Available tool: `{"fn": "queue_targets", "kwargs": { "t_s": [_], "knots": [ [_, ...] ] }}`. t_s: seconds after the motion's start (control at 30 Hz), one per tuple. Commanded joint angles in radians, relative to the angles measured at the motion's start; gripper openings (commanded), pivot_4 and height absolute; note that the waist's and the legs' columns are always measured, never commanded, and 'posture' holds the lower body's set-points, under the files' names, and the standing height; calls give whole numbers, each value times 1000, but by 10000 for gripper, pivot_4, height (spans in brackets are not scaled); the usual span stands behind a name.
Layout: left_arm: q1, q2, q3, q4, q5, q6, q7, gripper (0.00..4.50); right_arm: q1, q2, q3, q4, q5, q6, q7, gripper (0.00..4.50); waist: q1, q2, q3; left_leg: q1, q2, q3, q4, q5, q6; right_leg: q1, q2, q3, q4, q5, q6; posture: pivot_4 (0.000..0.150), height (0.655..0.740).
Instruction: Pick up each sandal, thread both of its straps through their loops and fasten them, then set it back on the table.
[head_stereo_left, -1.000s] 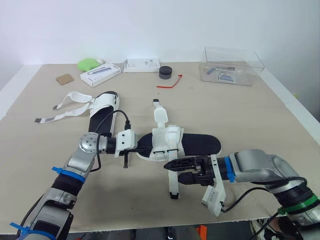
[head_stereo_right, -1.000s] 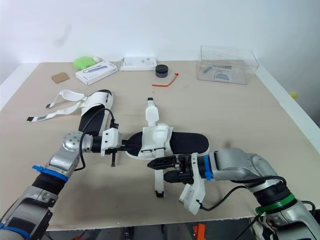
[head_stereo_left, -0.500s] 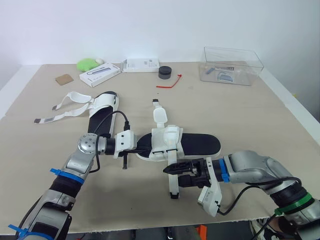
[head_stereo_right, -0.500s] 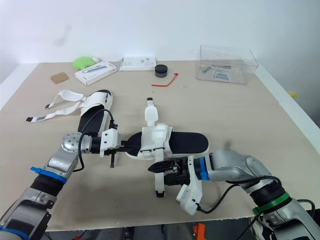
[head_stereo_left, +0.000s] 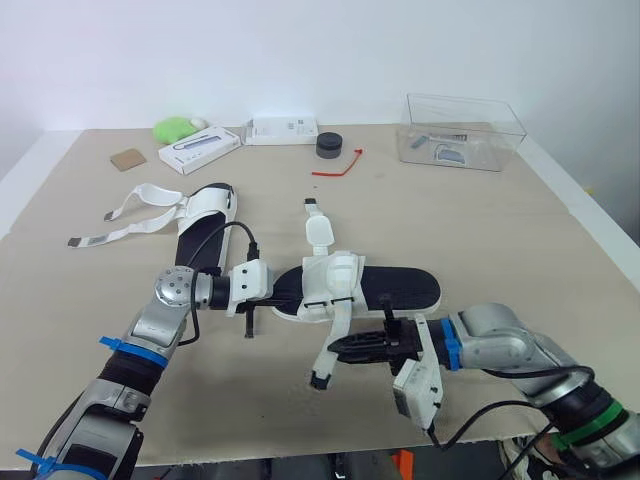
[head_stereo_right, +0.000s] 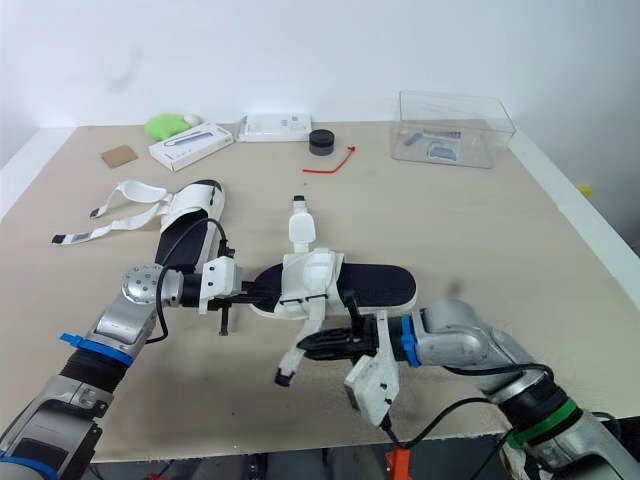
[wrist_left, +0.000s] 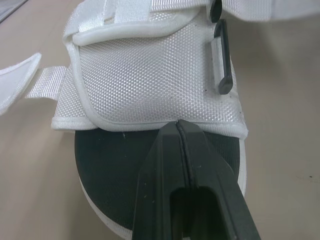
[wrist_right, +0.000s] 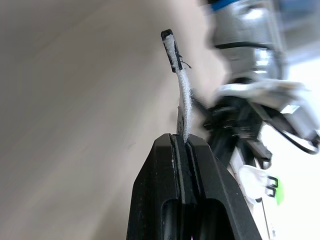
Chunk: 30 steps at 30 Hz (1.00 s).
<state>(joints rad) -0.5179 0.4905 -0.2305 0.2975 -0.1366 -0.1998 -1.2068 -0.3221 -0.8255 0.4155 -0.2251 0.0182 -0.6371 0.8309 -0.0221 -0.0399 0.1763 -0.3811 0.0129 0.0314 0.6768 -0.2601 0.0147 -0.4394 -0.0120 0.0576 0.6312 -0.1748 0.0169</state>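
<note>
A sandal (head_stereo_left: 395, 287) with a black sole and white upper (wrist_left: 150, 80) lies mid-table. My left gripper (head_stereo_left: 288, 291) is shut, its tips resting on the black insole (wrist_left: 110, 170) at the toe end, just short of the upper. My right gripper (head_stereo_left: 336, 346) is shut on one white strap (wrist_right: 184, 90) of this sandal, in front of it. The strap's black-tipped end (head_stereo_left: 318, 380) sticks out past the fingers, toward the table's front. A second sandal (head_stereo_left: 205, 222) lies further left, its two straps (head_stereo_left: 130, 214) spread loose on the table.
At the back stand a clear plastic box (head_stereo_left: 462, 132), a black round item (head_stereo_left: 330, 145), a red tie (head_stereo_left: 338, 165), two white boxes (head_stereo_left: 200, 148) (head_stereo_left: 283, 130), a green object (head_stereo_left: 176, 127) and a brown card (head_stereo_left: 129, 158). The table's front edge (head_stereo_left: 300, 455) is close below my right arm.
My right gripper has gone from open to shut on the strap and shifted left, swinging the strap's end leftward. The left arm and sandal have stayed put.
</note>
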Motion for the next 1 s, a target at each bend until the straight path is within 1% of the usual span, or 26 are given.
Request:
{"fn": "queue_targets", "kwargs": {
  "t_s": [0.03, 0.1, 0.2, 0.3, 0.37, 0.57, 0.8, 1.0],
  "knots": [
    [-9, 8, -4, 13, 8, -10, -12, 0, 8, 47, -90, -111, 238, 295, -51, 321, 0, 0, 0, 0, 0, -1, 0, 0, 0, 0, 0, 1, 0, 0, 0, 1500, 7400],
    [-15, 7, -5, 19, 9, -13, -13, 0, 10, 74, -128, -145, 339, 460, -80, 321, 0, 0, 0, 0, 0, -2, 0, 0, 0, 0, 0, 0, 0, 1, 0, 1500, 7400],
    [-24, 3, -7, 29, 10, -16, -15, 0, -14, 123, -181, -154, 420, 684, -142, 321, 0, 0, 0, 0, 0, -2, 1, 0, 0, 0, 0, 0, 0, 1, 0, 1500, 7400],
    [-31, 0, -7, 40, 11, -21, -17, 0, -48, 148, -214, -144, 450, 862, -180, 321, 0, 0, 0, 0, 0, -2, 1, 0, 0, 0, 0, 0, 0, 1, 0, 1500, 7400],
    [-33, -1, -7, 43, 11, -24, -19, 0, -67, 155, -223, -124, 440, 934, -178, 321, 0, 0, 0, 0, 0, -2, 1, 0, 0, 0, 0, 0, 0, 1, 0, 1500, 7400],
    [-41, -9, -7, 58, 15, -33, -20, 0, -126, 172, -227, -62, 389, 1007, -142, 321, 0, 0, 0, -2, 0, -2, 1, 0, 0, -1, 0, -1, 0, 1, 0, 1500, 7400],
    [-30, -11, -7, 48, 14, -34, -15, 0, -180, 199, -225, 20, 333, 1010, -105, 321, 0, 0, 0, -2, 0, -2, 1, 0, 0, -1, 0, -1, 0, 2, 1, 1500, 7400],
    [-22, -10, -5, 42, 16, -33, -8, 0, -197, 229, -241, 27, 342, 1044, -85, 321, 0, 0, 0, -2, 0, -3, 1, 0, 0, -1, 0, -1, 0, 2, 1, 1500, 7400]
  ]
}}
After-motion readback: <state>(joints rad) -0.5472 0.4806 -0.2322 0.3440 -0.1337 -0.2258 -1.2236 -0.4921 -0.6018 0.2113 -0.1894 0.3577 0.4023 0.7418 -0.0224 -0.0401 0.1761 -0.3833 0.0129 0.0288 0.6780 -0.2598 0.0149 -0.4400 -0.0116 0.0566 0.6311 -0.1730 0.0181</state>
